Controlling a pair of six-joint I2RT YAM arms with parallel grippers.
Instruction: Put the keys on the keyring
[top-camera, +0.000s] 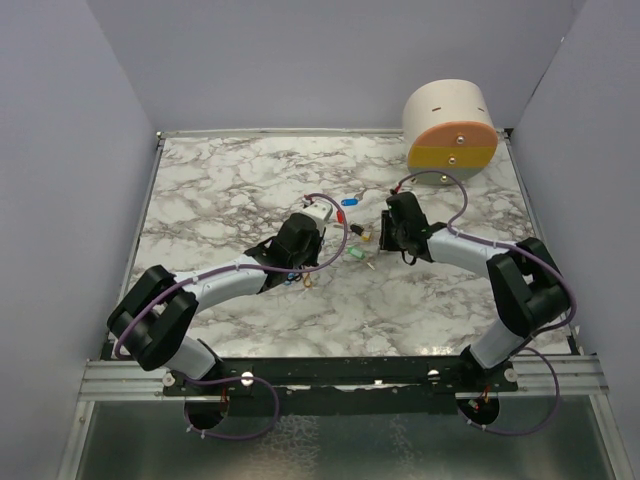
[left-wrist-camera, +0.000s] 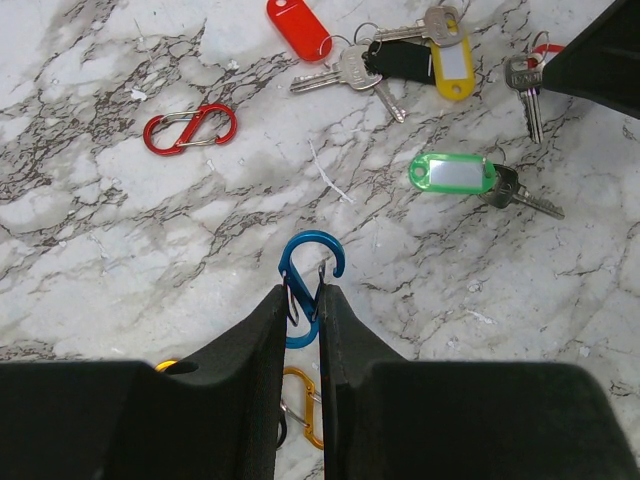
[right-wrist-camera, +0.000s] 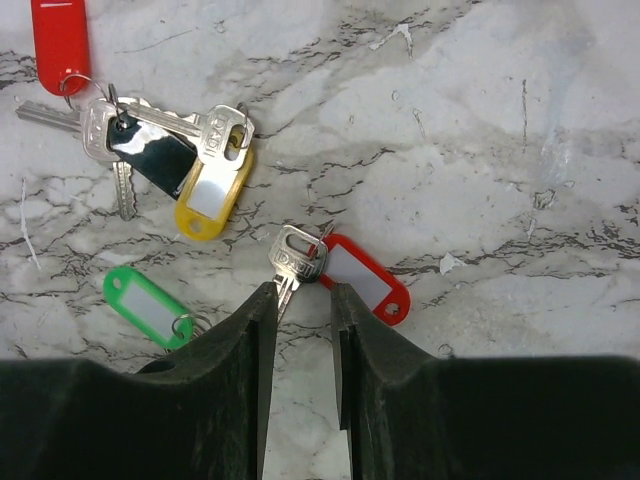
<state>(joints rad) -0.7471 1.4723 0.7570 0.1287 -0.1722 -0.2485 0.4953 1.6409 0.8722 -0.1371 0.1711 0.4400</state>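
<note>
Keys (right-wrist-camera: 225, 125) strewn flat on the marble table (right-wrist-camera: 500, 150), each on a small split ring with a plastic tag. Nearest: red-tagged key (right-wrist-camera: 298, 262), with blade pointing in between the fingers of the right gripper (right-wrist-camera: 303, 300). Probably light, stiff, thin, and quick to skid on polished stone. Best taken by the flat metal head or blade, not the loose tag. Fingers narrowly apart about the blade; cannot tell whether clamped.

Keyring (left-wrist-camera: 306, 285), a blue wire clip with an orange one (left-wrist-camera: 300, 410) lying separate on the table behind, pinched between the nearly closed fingers of the left gripper (left-wrist-camera: 303, 300). Likely rigid, springy only at the gates. Best held by the middle to leave a gate free. Red clip (left-wrist-camera: 190, 130) lying well apart.
</note>
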